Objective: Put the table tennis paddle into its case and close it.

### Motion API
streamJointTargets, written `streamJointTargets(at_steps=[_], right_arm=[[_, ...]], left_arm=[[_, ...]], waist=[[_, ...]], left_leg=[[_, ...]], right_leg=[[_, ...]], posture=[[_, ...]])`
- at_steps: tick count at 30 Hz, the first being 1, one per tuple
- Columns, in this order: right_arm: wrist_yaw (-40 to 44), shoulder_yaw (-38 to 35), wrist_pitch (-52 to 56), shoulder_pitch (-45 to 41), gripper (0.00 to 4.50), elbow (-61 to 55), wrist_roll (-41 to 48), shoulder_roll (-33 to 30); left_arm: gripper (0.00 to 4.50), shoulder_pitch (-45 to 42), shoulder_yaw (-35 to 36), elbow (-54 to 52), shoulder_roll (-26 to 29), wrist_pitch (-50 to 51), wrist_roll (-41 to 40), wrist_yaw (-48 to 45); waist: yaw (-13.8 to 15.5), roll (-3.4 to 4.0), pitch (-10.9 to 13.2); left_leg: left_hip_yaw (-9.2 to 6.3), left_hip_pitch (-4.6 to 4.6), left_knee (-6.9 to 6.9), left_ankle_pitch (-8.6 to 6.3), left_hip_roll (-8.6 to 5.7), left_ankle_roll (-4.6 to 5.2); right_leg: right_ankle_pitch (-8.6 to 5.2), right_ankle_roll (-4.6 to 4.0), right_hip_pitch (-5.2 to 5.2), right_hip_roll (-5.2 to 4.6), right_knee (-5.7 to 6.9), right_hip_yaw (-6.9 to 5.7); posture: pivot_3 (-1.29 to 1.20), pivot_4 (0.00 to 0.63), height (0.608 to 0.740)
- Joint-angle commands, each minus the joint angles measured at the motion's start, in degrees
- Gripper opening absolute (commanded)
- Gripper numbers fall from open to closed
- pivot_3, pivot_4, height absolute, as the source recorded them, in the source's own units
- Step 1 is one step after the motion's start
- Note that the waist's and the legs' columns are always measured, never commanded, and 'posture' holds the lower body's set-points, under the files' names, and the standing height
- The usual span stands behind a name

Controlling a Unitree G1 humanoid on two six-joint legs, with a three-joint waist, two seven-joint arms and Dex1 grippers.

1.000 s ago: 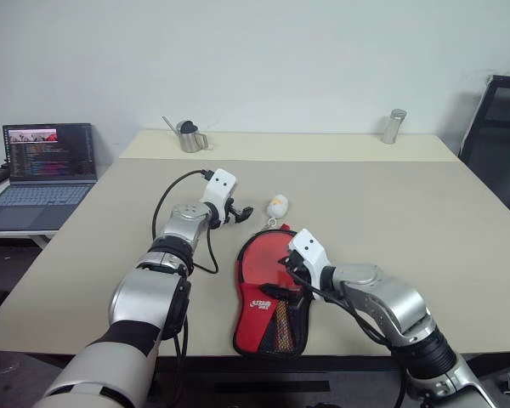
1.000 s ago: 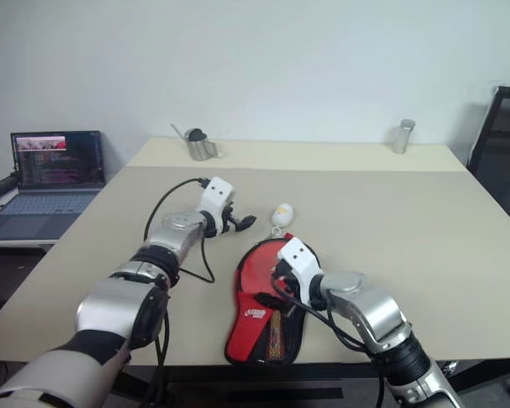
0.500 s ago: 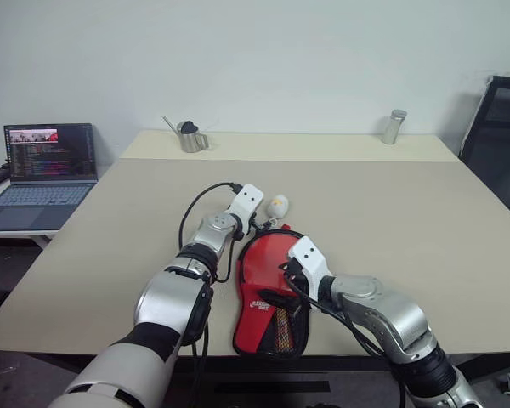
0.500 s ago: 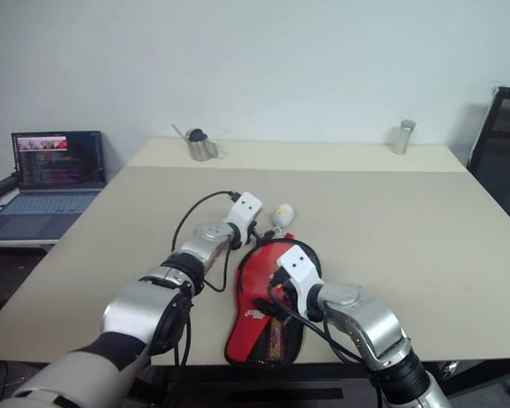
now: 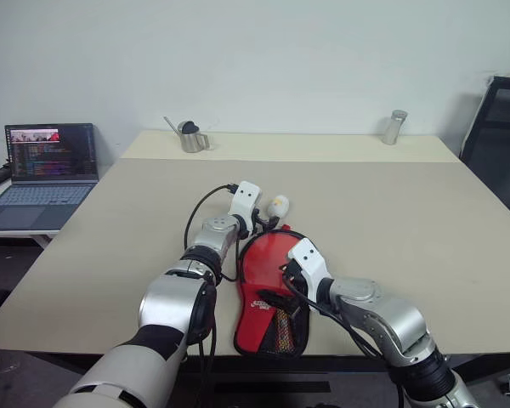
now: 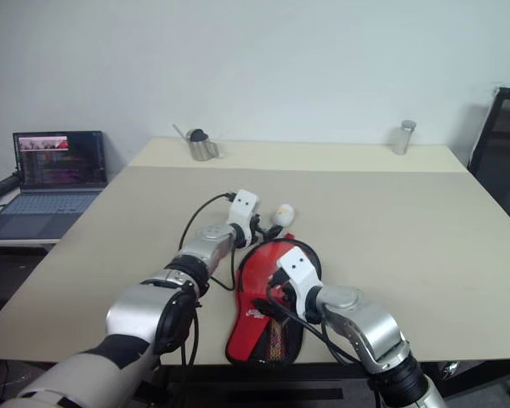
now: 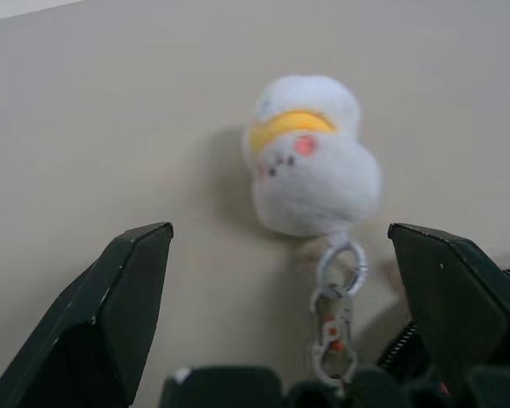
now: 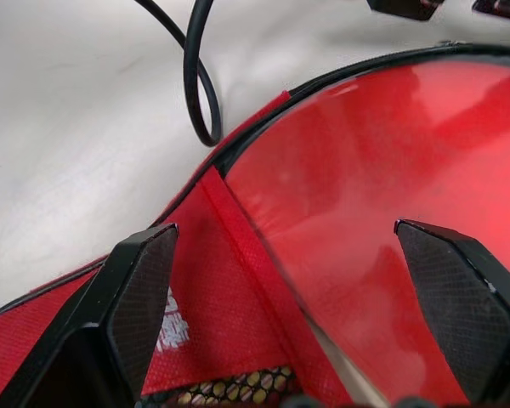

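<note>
Far off at my nine o'clock an open grey laptop with a lit screen (image 5: 47, 166) sits on a low side desk, and at about eleven o'clock a small metal pitcher with a thin spout (image 5: 188, 136) stands near the far edge of the wide beige surface (image 5: 408, 204). My left hand (image 5: 257, 223) reaches out at twelve o'clock with its two black fingers (image 7: 110, 314) spread wide and holding nothing; between them in the wrist view lies a little white plush charm with a yellow band (image 7: 310, 157), joined by a silver clip (image 7: 333, 327) to the zip edge of the case. Just on my side of that, the paddle-shaped soft case, red outside with black edging (image 5: 265, 316), lies on the surface, its front cover down over the paddle, with its white logo and mesh pocket toward me. The table tennis paddle with its round red rubber face (image 5: 268, 259) rests inside it. My right hand (image 5: 282, 287) hovers over the red face, fingers (image 8: 132, 297) parted wide, gripping nothing. At one o'clock, far away, a grey metal cylinder (image 5: 394, 126) stands upright, and a black chair (image 5: 497, 136) shows at two o'clock.
</note>
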Motion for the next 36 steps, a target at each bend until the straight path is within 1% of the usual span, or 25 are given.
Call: streamJointTargets(at_steps=[1,6,10,17,20,22,25,28,32,36], right_arm=[[-0.61,0.07,-0.25,0.29,4.49,-3.42,0.17,0.45],[-1.66,-0.30,-0.29,0.64,4.49,-4.30,-0.24,0.33],[-1.84,-1.59,-1.41,0.69,4.49,-4.65,0.39,0.66],[1.17,-4.44,-2.62,-0.41,4.49,-5.06,3.14,0.12],[3.55,-7.03,-3.37,-2.66,4.49,-3.49,5.08,-0.36],[5.31,-8.47,-3.93,-5.12,4.49,-1.42,5.68,-1.22],[8.03,-9.40,-5.79,-9.88,4.49,4.18,5.19,-3.17],[11.55,-9.02,-8.19,-14.73,4.49,10.94,4.37,-5.13],[17.39,-7.53,-12.98,-22.11,4.49,23.04,2.47,-6.66],[23.66,-6.95,-19.57,-29.63,4.49,39.20,0.21,-6.10]], left_arm=[[4.44,-1.34,0.65,-0.82,-0.87,0.41,-0.27,1.07],[4.44,-2.48,0.10,-0.81,-2.52,0.63,0.61,0.50],[4.44,-3.12,0.50,-0.98,-2.29,0.26,0.49,-0.54],[4.44,-3.38,2.91,-1.88,2.27,-0.76,-1.90,-4.71],[4.44,-2.02,4.41,-3.18,6.66,-1.16,-3.94,-10.12],[4.44,-0.73,4.89,-4.37,9.51,-1.31,-5.23,-15.82],[4.44,1.53,5.38,-7.18,13.63,0.88,-7.96,-26.66],[4.44,4.32,5.33,-10.87,17.39,3.73,-9.91,-33.34],[4.44,9.65,5.25,-19.09,21.68,8.66,-12.44,-38.83],[4.44,16.69,4.77,-32.43,24.27,15.83,-15.58,-42.24]], waist=[[0.03,0.00,0.00],[0.06,0.00,0.00],[-0.02,0.00,0.00],[-0.16,0.00,0.00],[-0.21,0.00,0.00],[-0.28,0.00,0.00],[-0.22,0.01,0.00],[-0.18,0.01,0.00],[-0.29,0.02,0.01],[-0.28,0.02,0.01]], left_leg=[[0.00,0.00,0.01,0.00,0.00,0.00],[0.00,0.00,0.02,0.00,-0.01,0.00],[0.01,0.00,0.02,0.00,-0.01,0.00],[0.02,0.04,0.01,0.00,0.00,0.00],[0.02,0.04,0.02,0.00,0.00,-0.01],[0.06,0.06,0.01,0.00,0.00,-0.01],[0.07,0.10,0.01,0.01,0.00,-0.01],[0.07,0.09,0.01,0.01,0.00,-0.01],[0.13,0.09,0.03,0.01,0.01,0.00],[0.12,0.09,0.02,0.01,0.03,0.00]], right_leg=[[0.00,0.00,0.00,0.00,0.00,0.00],[0.00,0.00,0.00,-0.01,0.00,0.00],[0.00,0.00,0.00,0.00,0.01,0.01],[0.00,0.00,0.00,0.02,0.06,0.02],[0.00,0.00,0.00,0.02,0.06,0.01],[0.00,0.00,-0.03,0.02,0.09,-0.01],[0.00,-0.01,-0.02,0.03,0.13,-0.08],[0.00,-0.01,-0.01,0.03,0.12,-0.08],[0.00,-0.01,-0.04,0.03,0.15,0.00],[0.00,-0.02,-0.06,0.03,0.18,0.13]], posture=[[0.00,0.150,0.740],[0.00,0.150,0.740],[0.00,0.150,0.740],[0.00,0.150,0.740],[0.00,0.150,0.740],[0.00,0.150,0.740],[0.00,0.150,0.740],[0.00,0.150,0.740],[0.00,0.150,0.740],[0.00,0.150,0.740]])
